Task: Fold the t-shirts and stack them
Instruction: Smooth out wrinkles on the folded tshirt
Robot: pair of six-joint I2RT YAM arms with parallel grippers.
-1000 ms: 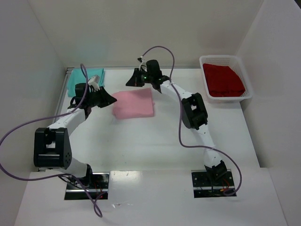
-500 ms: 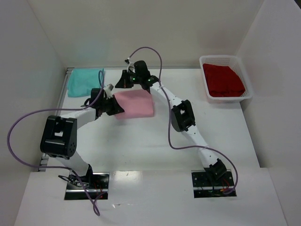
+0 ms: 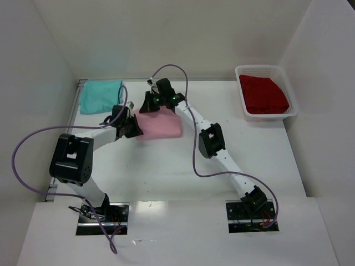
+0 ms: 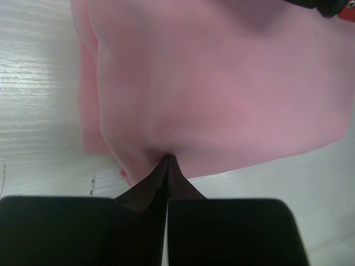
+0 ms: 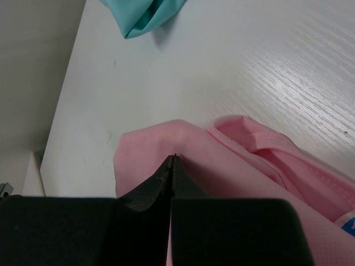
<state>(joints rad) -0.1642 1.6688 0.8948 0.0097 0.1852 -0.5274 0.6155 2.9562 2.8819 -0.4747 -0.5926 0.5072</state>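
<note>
The light pink t-shirt (image 3: 162,124) lies folded in a rectangle on the table's middle back. My left gripper (image 3: 136,127) is shut on its near left edge; the left wrist view shows the closed tips (image 4: 168,158) pinching pink cloth (image 4: 222,83). My right gripper (image 3: 148,106) is shut on its far left corner; the right wrist view shows the tips (image 5: 173,157) pinching a fold of pink cloth (image 5: 238,166). The teal t-shirt (image 3: 100,95) lies folded at the back left, and its corner shows in the right wrist view (image 5: 145,14). The red t-shirt (image 3: 265,94) lies in a basket.
A white mesh basket (image 3: 265,68) stands at the back right against the wall. White walls close in the table at the left, back and right. Purple cables loop over both arms.
The left gripper has moved down onto the pink shirt's left edge. The right gripper has moved left and down onto its far left corner. Both now pinch cloth.
</note>
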